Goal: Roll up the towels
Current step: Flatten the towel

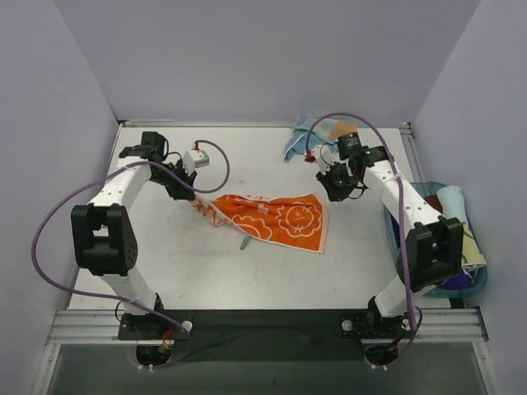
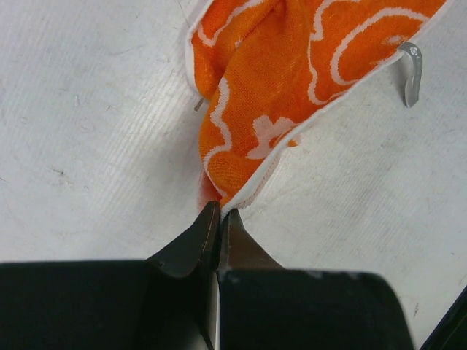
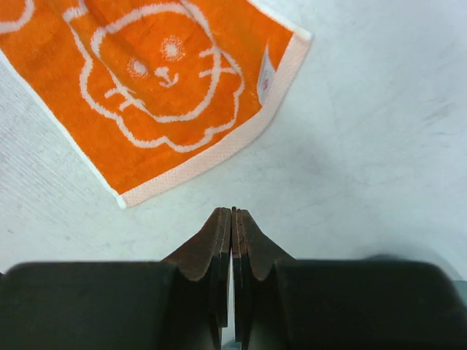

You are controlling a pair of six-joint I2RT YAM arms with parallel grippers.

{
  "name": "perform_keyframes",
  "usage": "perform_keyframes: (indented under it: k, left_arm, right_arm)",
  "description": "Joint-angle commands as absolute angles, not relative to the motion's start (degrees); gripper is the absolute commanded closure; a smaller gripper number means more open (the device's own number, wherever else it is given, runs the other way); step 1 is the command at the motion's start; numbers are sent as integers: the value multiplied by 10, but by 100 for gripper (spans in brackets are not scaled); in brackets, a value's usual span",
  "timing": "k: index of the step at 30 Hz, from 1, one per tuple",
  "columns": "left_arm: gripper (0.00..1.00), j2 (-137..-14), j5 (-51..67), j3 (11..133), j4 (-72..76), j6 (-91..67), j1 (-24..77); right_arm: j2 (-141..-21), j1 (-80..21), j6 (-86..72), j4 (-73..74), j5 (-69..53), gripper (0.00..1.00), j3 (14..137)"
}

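Left end effector [image 2: 220,211] is clamped on one corner of the orange towel [image 1: 276,218], with the white hem pinched right between the fingertips. From there the cloth bunches up a bit, then spreads flat across the middle of the surface [image 1: 247,284], white lion-face print up. A little grey loop [image 2: 411,69] pokes out from the towel's near edge and lies on the surface.

Right end effector [image 3: 233,215] is closed on nothing, fingers pressed together. It sits just off the towel's opposite end, near the edge but not touching it, and the wrist view shows bare surface between the tips and the hem.

The blue towel [image 1: 317,133] is a crumpled heap at the far edge of the surface, behind the right arm and well apart from both end effectors.

At the right edge there's a blue bin [image 1: 484,267], partly hidden by the right arm. It holds a few cloths [image 1: 454,206]. I can make out a pale blue one, a yellowish one and something purple lower down, but can't tell if they're rolled or folded.
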State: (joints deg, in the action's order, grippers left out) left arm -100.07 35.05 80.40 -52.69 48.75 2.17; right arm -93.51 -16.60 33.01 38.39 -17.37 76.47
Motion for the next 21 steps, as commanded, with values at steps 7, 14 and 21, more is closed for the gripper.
perform_keyframes:
  k: [7, 14, 21]
  left_arm:
    - [100, -973, 381, 787, -541, 490, 19]
    - [100, -991, 381, 787, -543, 487, 18]
    - [100, -1008, 380, 791, -544, 489, 17]
  right_arm:
    - [-914, -249, 338, 428, -156, 50, 659]
    - [-967, -286, 332, 387, -138, 51, 621]
    - [-1006, -319, 330, 377, -126, 57, 612]
